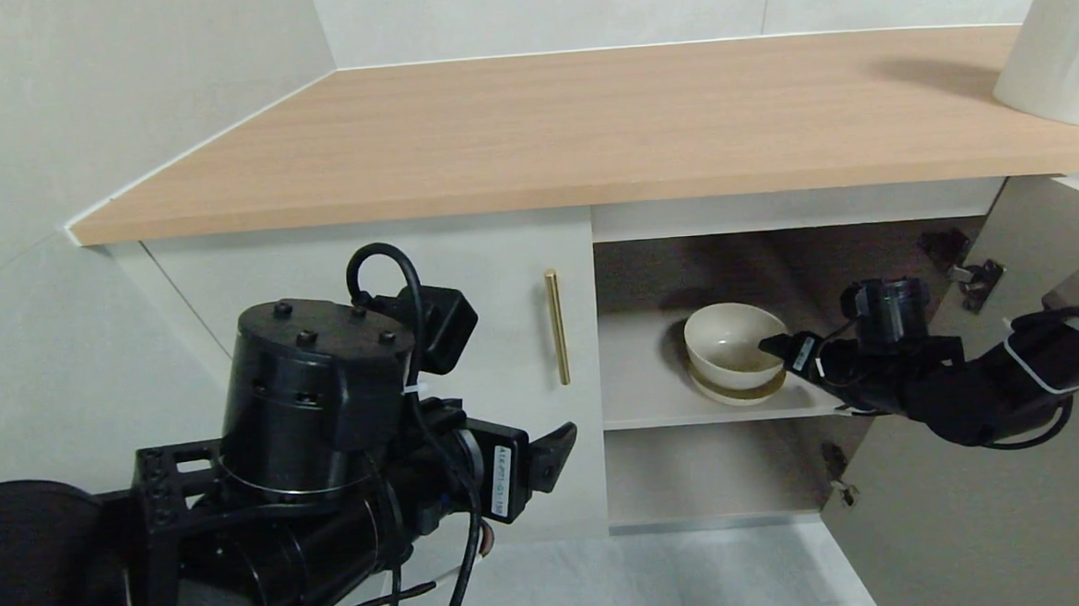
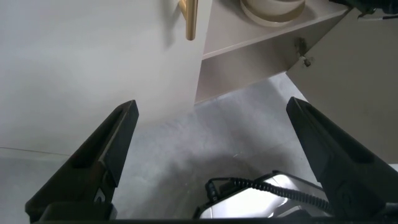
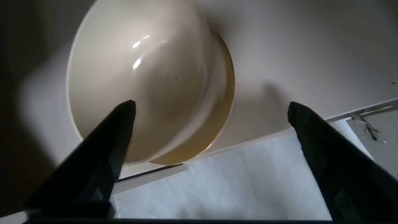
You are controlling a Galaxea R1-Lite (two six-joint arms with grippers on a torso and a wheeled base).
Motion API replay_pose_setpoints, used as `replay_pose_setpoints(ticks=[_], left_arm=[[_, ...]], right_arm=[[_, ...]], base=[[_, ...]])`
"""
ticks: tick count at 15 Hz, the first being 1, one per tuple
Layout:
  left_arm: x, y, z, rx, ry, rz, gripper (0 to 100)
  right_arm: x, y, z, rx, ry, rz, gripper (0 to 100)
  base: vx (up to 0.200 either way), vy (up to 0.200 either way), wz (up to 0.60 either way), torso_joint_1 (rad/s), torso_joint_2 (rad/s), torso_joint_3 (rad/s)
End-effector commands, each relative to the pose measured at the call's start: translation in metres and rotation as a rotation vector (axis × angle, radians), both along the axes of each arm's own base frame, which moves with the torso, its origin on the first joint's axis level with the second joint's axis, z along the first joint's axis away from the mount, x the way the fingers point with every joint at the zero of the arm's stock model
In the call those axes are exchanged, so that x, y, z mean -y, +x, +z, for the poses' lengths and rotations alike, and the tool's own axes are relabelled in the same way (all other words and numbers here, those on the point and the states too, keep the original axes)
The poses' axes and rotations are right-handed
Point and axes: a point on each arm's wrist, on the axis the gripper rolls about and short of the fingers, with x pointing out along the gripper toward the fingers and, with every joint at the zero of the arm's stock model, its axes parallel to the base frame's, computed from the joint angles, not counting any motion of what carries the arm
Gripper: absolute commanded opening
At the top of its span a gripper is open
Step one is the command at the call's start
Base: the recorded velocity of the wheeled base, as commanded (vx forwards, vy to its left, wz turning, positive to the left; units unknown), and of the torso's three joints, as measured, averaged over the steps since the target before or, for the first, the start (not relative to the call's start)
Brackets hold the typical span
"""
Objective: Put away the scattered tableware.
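A cream bowl point(image 1: 731, 344) point(image 3: 143, 68) sits nested on a second dish with a golden rim point(image 1: 738, 390) point(image 3: 222, 93) on the middle shelf point(image 1: 645, 381) of the open cabinet. My right gripper point(image 1: 782, 350) point(image 3: 211, 112) is open at the shelf's front. Its fingers are spread just beside the bowl's rim and hold nothing. My left gripper point(image 1: 552, 450) point(image 2: 212, 107) hangs low in front of the closed left door, open and empty, above the floor. The stacked bowl's edge point(image 2: 270, 7) also shows in the left wrist view.
The right cabinet door point(image 1: 973, 465) stands swung open behind my right arm. A gold bar handle point(image 1: 556, 325) point(image 2: 188, 18) is on the closed left door. On the wooden countertop point(image 1: 586, 125) a white ribbed vessel point(image 1: 1066, 44) stands at the far right. A lower compartment point(image 1: 714, 469) lies under the shelf.
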Motion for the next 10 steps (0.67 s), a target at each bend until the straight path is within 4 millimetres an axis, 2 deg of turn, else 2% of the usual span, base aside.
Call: replay_pose_setpoints(ticks=[1,4,5,8,10], left_arm=[[-0.001,0.000,0.002,0.005,-0.006,0.004,100],[-0.011,0.002,0.009,0.021,-0.032,0.035,100],[-0.019,0.003,0.013,0.027,-0.045,0.053,100],[-0.050,-0.002,0.007,0.007,-0.046,0.104,100],[-0.076,-0.018,0.012,0.030,-0.076,0.136,100]], right_arm=[[-0.001,-0.007,0.010,0.015,0.004,0.011,100],[-0.010,-0.033,0.031,0.032,0.017,0.098,100],[-0.013,-0.049,0.041,0.026,0.000,0.160,100],[-0.023,-0.092,0.077,-0.018,-0.030,0.256,100],[-0.022,-0.124,0.099,-0.041,-0.036,0.291,100]], base=[[0.000,0.000,0.00,0.000,0.00,0.000],[0.000,0.000,0.00,0.000,0.00,0.000],[0.000,0.000,0.00,0.000,0.00,0.000],[0.000,0.000,0.00,0.000,0.00,0.000],[0.000,0.000,0.00,0.000,0.00,0.000]])
